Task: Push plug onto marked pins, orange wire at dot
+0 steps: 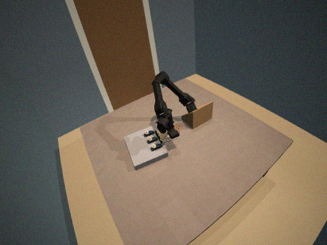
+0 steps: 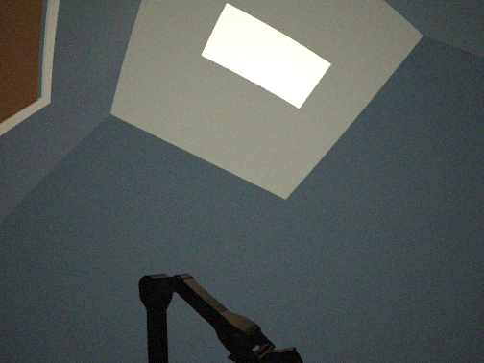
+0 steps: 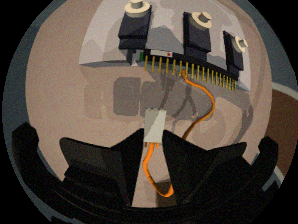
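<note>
In the wrist view my gripper [image 3: 153,133] is shut on the small pale plug [image 3: 154,128], which sticks out from between the fingertips toward the holder. Its orange lead [image 3: 204,104] loops from the plug up to the servos. The row of thin pins [image 3: 193,70] runs along the holder's near edge, a short way ahead of the plug, with a coloured band and a red dot [image 3: 170,54] near its left part. Three dark servos [image 3: 196,32] stand behind the row. In the top view the gripper [image 1: 169,131] hangs just beside the grey holder [image 1: 143,155].
A brown cardboard panel [image 1: 198,115] stands upright on the grey mat [image 1: 211,162] just in front of the arm's base. The exterior view shows only the arm [image 2: 206,307] against wall and ceiling.
</note>
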